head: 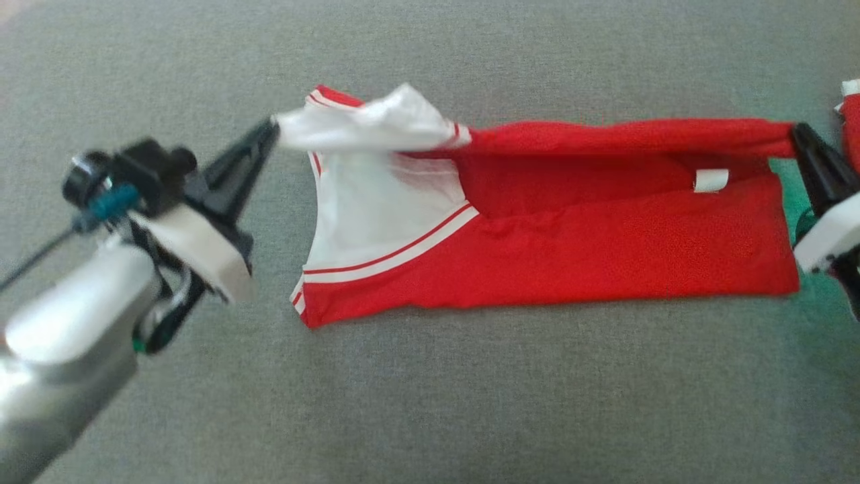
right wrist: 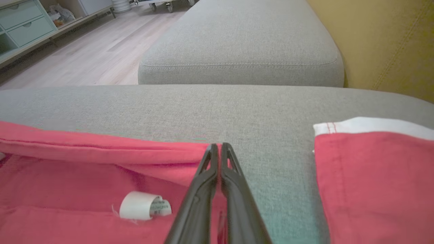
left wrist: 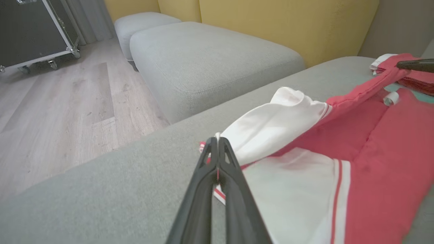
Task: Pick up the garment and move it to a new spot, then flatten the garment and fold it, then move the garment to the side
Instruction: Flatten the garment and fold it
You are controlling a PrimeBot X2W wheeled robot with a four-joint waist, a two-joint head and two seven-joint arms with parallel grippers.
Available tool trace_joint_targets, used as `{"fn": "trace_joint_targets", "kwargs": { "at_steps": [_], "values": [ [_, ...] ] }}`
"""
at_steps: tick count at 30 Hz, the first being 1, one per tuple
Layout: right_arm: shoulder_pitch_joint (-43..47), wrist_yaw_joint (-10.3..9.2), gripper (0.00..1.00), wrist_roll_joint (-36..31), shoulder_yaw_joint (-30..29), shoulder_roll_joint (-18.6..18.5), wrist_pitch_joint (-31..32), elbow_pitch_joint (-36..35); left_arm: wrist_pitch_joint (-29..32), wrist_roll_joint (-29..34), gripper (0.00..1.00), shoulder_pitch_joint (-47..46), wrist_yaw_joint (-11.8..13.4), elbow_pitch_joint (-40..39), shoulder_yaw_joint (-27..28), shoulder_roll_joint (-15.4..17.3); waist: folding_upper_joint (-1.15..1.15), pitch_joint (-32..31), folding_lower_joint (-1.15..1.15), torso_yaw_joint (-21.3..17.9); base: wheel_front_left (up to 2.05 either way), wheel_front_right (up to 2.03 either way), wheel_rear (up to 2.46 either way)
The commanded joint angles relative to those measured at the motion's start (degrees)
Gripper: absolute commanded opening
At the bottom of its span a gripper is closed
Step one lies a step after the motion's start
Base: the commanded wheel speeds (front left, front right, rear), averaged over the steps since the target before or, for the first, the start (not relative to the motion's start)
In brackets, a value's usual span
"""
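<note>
Red-and-white garment [head: 571,255] stretched flat between, left hand [head: 274,124] pinching white end, right hand [head: 797,130] pinching red end

Red garment [head: 571,255] with a white sleeve and red-and-white striped trim, its label [head: 711,180] white; the cushion [head: 430,403] plain grey, backrest [left wrist: 288,27] yellow, floor [left wrist: 67,101] pale wood-grain

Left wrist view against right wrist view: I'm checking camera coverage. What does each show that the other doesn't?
Left wrist view: the left fingers shut on the red shirt by its white sleeve, and a black wheeled case. Right wrist view: pale green drawers. Both: the right fingers shut on the shirt's red edge, its care label, grey cushions, yellow backrest, wood floor.
</note>
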Motion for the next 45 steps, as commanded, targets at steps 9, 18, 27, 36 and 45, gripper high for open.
{"fn": "trace_joint_targets", "kwargs": {
  "at_steps": [9, 18, 27, 36, 45],
  "values": [
    [9.26, -0.04, 0.0, 0.35, -4.42, -2.55, -1.91, -3.23, -0.46, -0.07, 0.0, 6.76, 6.03, -10.14, 0.15, 5.95, -0.01, -1.6, 0.01, 0.78, 0.0, 0.0, 0.0],
    [16.21, -0.04, 0.0, -2.41, -9.2, -2.21, -2.18, -7.84, -1.05, -0.84, 0.0, 11.96, 10.2, -15.33, -0.6, 7.96, -0.01, -2.37, 0.01, 0.56, 0.0, 0.0, 0.0],
    [19.92, -0.04, 0.76, -4.03, -12.84, 0.24, -1.64, -8.95, -3.82, -2.38, 0.0, 16.58, 12.0, -12.91, -0.81, 4.0, -0.01, -1.76, 0.01, -0.03, 0.0, 0.0, 0.0],
    [26.56, -0.04, 1.0, -4.93, -22.74, 5.04, -2.21, -10.41, -6.05, -0.83, 1.0, 26.42, 18.91, -11.58, 13.0, -4.5, -0.01, -4.61, 0.01, -0.35, 0.0, 0.0, 0.0],
    [29.42, -0.04, 1.0, -10.68, -34.11, 11.87, -2.24, -8.51, -6.08, 18.77, 1.0, 41.05, 23.06, -17.08, 31.67, -16.92, -0.01, -7.35, 0.01, 2.78, 0.0, 0.0, 0.0]
  ]
}}
